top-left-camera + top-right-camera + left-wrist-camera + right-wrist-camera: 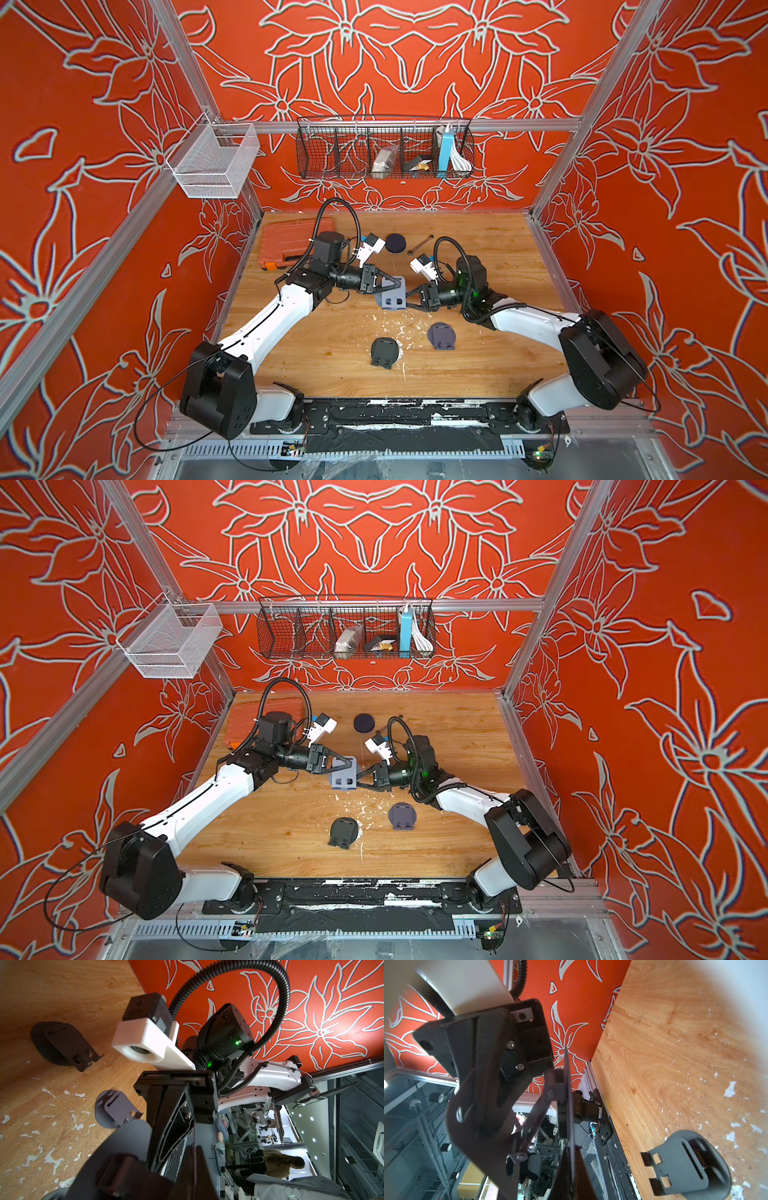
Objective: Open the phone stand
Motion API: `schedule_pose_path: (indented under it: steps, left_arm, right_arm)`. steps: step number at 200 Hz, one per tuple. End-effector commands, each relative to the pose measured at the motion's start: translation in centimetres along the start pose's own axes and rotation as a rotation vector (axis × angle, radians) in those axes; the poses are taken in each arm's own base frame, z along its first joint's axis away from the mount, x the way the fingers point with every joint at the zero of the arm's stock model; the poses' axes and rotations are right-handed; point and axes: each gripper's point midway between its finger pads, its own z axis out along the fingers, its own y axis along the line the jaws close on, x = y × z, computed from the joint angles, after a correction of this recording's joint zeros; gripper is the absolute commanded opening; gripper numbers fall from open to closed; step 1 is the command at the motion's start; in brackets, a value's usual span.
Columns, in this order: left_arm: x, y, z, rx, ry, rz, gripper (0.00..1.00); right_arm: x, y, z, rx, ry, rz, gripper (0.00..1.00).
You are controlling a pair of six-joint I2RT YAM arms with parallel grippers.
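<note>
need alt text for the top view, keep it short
At mid-table, the left end effector and right end effector are both shut on a light grey phone stand between them. Nearer the front edge, a black stand and a purple-grey stand lie on the wooden table; an orange case sits at the back left.

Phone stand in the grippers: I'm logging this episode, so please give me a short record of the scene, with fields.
held item: grey phone stand, between both grippers
left gripper: shut on the stand's far edge
right gripper: shut on the stand's right-hand edge
loose on wooden table: black phone stand, purple-grey phone stand, both nearer the robot's base
back of table: dark round disc, orange tool case
</note>
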Motion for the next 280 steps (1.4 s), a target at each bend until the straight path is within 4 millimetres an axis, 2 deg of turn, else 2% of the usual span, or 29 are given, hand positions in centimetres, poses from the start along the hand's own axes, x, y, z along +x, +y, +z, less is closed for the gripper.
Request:
schedule_pose_path:
  steps: [1,13,34,48,61,87,97,194,234,255,280]
  left_arm:
    - [-0.6,-4.8,-1.0,0.109,-0.034,0.181,0.0]
    - [-0.1,-4.6,-1.1,0.106,-0.043,0.165,0.0]
    - [0.3,-4.2,-1.2,0.083,-0.059,0.15,0.0]
    - [0.4,-4.1,-1.3,0.088,-0.06,0.141,0.0]
    - [0.4,-4.0,-1.2,0.094,-0.061,0.131,0.0]
    - [0.3,-3.6,-1.1,0.092,-0.062,0.111,0.0]
    - [0.2,-3.5,-1.0,0.093,-0.067,0.106,0.0]
    - [0.7,-2.6,-0.3,0.088,-0.051,0.076,0.0]
    - [0.5,-2.4,-0.1,0.091,-0.05,0.082,0.0]
    - [0.5,-2.4,0.0,0.093,-0.047,0.082,0.0]
    - [0.6,-2.6,-0.1,0.089,-0.049,0.094,0.0]
  right_arm:
    - [1.1,-3.7,-0.7,0.138,-0.002,0.182,0.0]
    - [0.3,-3.1,-1.1,0.137,-0.024,0.166,0.02]
    - [-0.4,-2.9,-1.8,0.151,-0.054,0.156,0.2]
    - [-0.9,-2.8,-2.1,0.143,-0.076,0.145,0.25]
    - [-1.3,-2.6,-2.4,0.133,-0.095,0.142,0.36]
    - [-2.0,-1.8,-2.5,0.115,-0.116,0.117,0.5]
    - [-2.4,-1.5,-2.5,0.106,-0.127,0.111,0.51]
    - [-5.3,-0.9,-0.8,0.016,-0.159,0.113,0.47]
    - [-5.4,-0.3,0.5,-0.003,-0.141,0.11,0.42]
    - [-5.4,-0.4,1.2,-0.014,-0.132,0.116,0.32]
    - [-5.2,-0.5,1.9,-0.036,-0.112,0.146,0.04]
